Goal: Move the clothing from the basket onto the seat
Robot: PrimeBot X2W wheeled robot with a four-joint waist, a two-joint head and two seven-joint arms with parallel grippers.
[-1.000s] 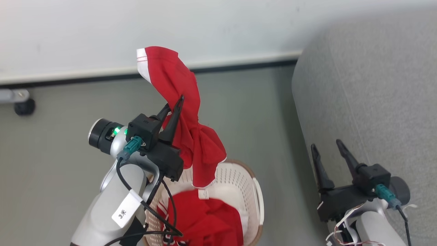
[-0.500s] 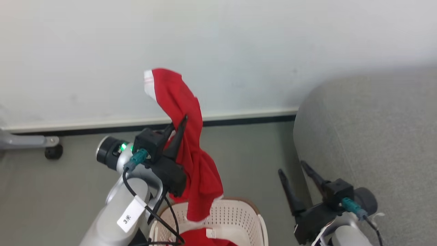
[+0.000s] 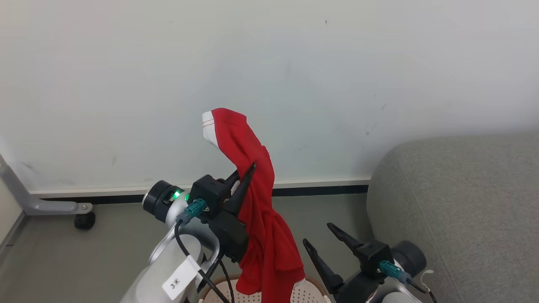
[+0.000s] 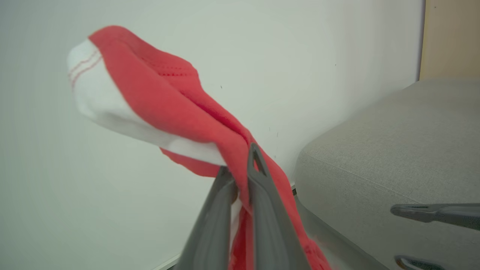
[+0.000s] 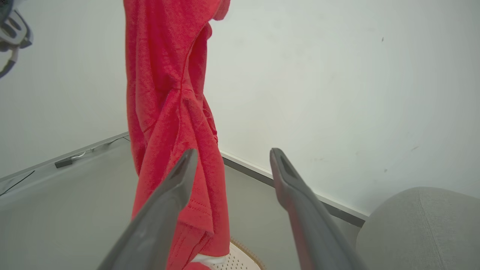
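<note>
A red garment with white trim, part of the clothing (image 3: pixel 261 219), hangs in the air, pinched by my left gripper (image 3: pixel 246 172), which is shut on it. Its white-trimmed end (image 4: pixel 97 93) flops above the fingertips and the rest drapes down toward the basket (image 3: pixel 309 292), whose pale perforated rim peeks in at the bottom edge. In the right wrist view the same clothing (image 5: pixel 168 123) dangles to the left of my right gripper (image 5: pixel 232 155), open and empty. That right gripper (image 3: pixel 320 235) sits between the garment and the grey seat (image 3: pixel 463 210) at the right.
A pale wall with a dark baseboard (image 3: pixel 320 190) runs behind everything. A grey metal leg with a black caster (image 3: pixel 84 219) stands on the grey floor at the far left. The seat's rounded corner (image 4: pixel 375 150) lies close to the right of the held garment.
The head camera has tilted upward, so the basket has slid to the bottom edge. The left gripper still holds the red garment lifted, and the right gripper has drawn nearer to it.
</note>
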